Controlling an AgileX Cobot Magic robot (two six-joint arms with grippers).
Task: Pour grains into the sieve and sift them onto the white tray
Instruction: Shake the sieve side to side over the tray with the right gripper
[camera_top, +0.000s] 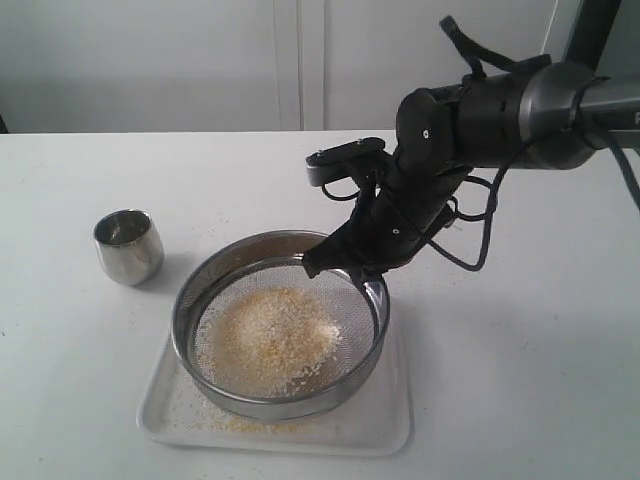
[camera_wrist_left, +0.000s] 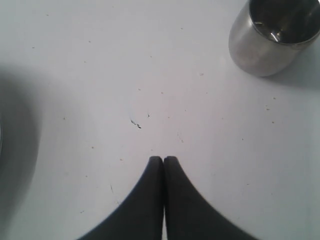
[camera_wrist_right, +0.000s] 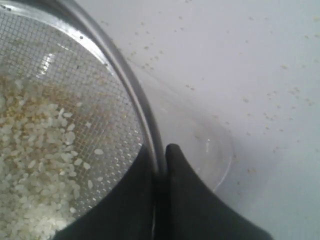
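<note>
The sieve (camera_top: 270, 407) is over the white tray (camera_top: 385, 420), and its round wall covers most of the tray's left and middle part. We cannot tell if the sieve rests fully on the tray or is lifted a little at the far side. The grains (camera_top: 272, 340) lie in a pale yellow-white heap on the mesh, a bit toward the near side. A thin scatter of fine yellow ones is on the tray just in front of the sieve wall.

The right gripper (camera_wrist_right: 160, 150) reaches down to the far rim of the sieve. Its jaws pinch the steel rim wall – one finger inside above the mesh, the other outside.

The left gripper (camera_wrist_left: 163, 160) hangs over the bare worktop (camera_top: 520, 330), and its jaws are pressed together with nothing between them. Near it a small steel cup (camera_top: 129, 245) stands upright on the worktop – to the left of the sieve in the exterior view, apart from it and from the tray.
</note>
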